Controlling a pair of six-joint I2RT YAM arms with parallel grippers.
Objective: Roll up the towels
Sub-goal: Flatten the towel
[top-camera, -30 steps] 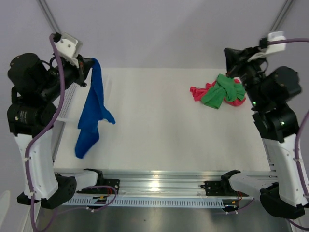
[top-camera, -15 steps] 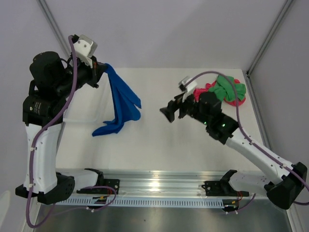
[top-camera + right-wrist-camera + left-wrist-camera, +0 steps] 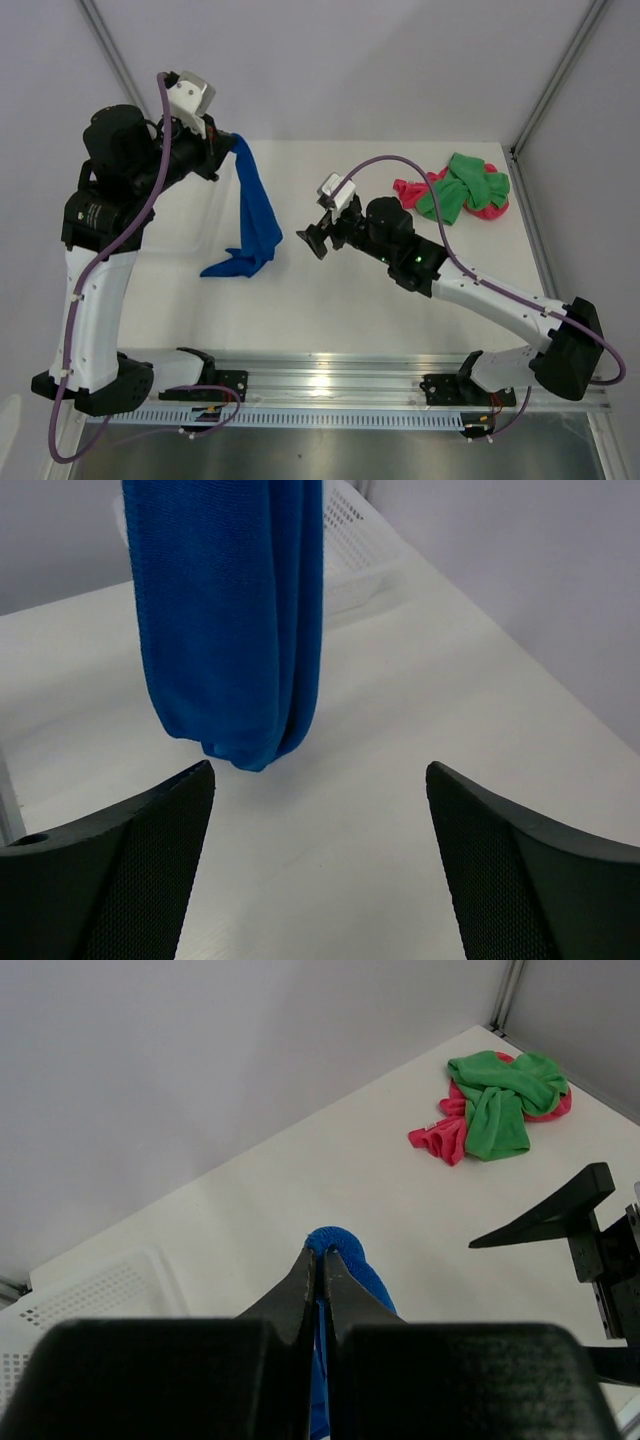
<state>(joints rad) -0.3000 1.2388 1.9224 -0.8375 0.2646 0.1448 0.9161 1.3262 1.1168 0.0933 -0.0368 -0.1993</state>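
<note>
A blue towel (image 3: 256, 215) hangs from my left gripper (image 3: 228, 148), which is shut on its top fold. The towel's lower end trails on the table. In the left wrist view the gripper (image 3: 320, 1252) pinches the blue towel (image 3: 352, 1260) between closed tips. My right gripper (image 3: 312, 240) is open and faces the hanging cloth from the right, a little short of it. In the right wrist view the blue towel (image 3: 230, 630) hangs just beyond the gripper (image 3: 320, 770), with nothing between the fingers. A green towel (image 3: 462, 190) lies tangled with a pink-red towel (image 3: 408, 190) at the far right.
A white mesh basket (image 3: 90, 1290) stands at the table's far left edge, behind the hanging cloth (image 3: 350, 540). The green (image 3: 500, 1095) and pink-red (image 3: 440, 1140) heap lies near the back right corner post. Grey walls close in the back and sides.
My right arm swung from the heap at the far right to the table's middle and its jaws opened. My left gripper carried the blue towel a bit rightward.
</note>
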